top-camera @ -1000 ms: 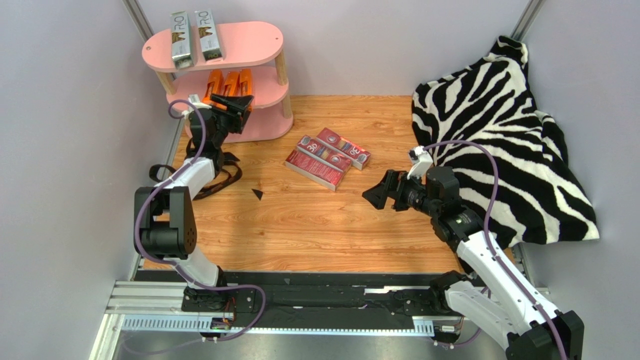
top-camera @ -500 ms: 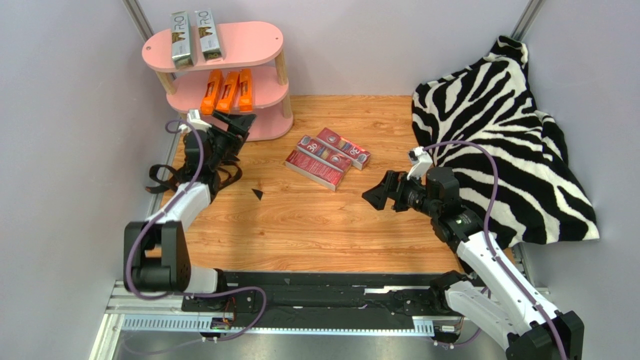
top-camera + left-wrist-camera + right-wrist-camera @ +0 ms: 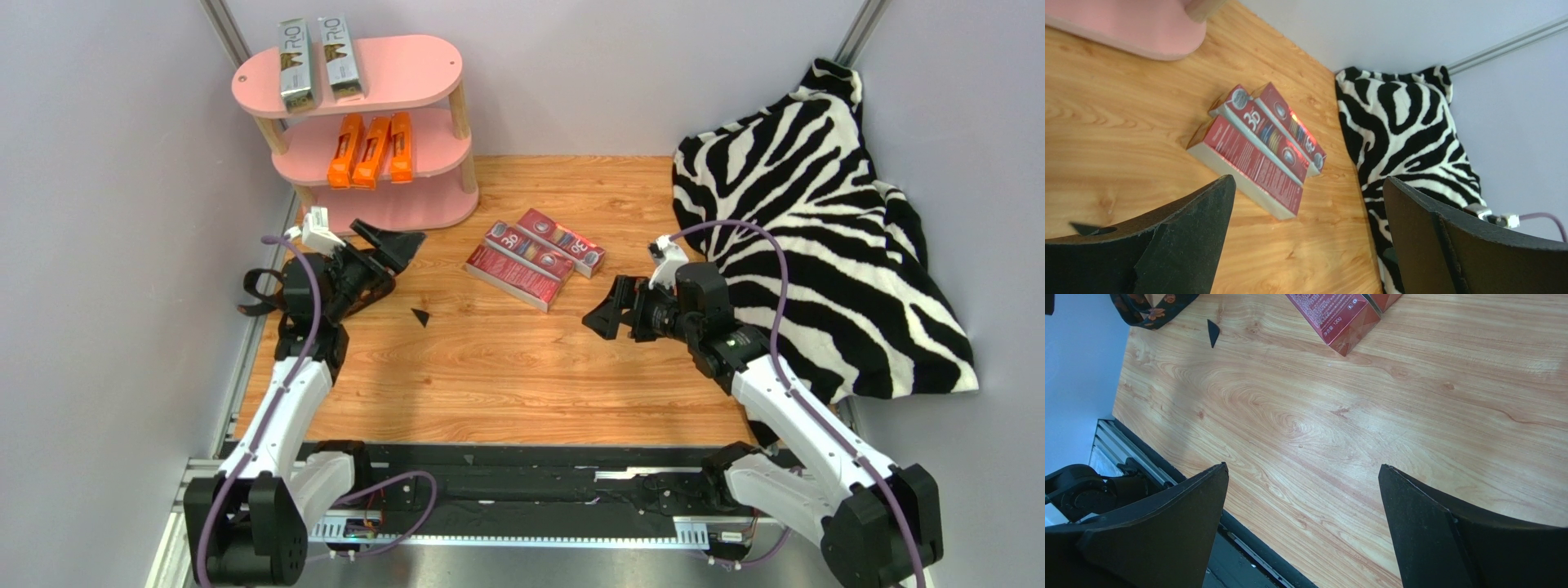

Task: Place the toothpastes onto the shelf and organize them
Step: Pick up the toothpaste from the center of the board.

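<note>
**2 open grippers flank 3 red toothpaste cartons; 5 more cartons sit on the pink shelf**

Seen from above, 2 arms reach from the near edge over a wooden table (image 3: 515,368). The left gripper (image 3: 395,254) hovers at the left with its fingers spread wide and nothing between them. A small black triangular scrap (image 3: 421,316) lies just beside it, and a black strap (image 3: 258,289) lies by the left wall. The right gripper (image 3: 604,312) is also spread wide and empty. It points left at 3 dark red toothpaste cartons (image 3: 534,257), which lie side by side and touching at mid-table, between the 2 grippers. At the far left stands the pink shelf (image 3: 417,67). 3 orange cartons (image 3: 371,150) lie on its middle tier and 2 silver-grey cartons (image 3: 317,58) on its top tier. A zebra-print cloth (image 3: 810,208) is heaped at the far right.
</note>
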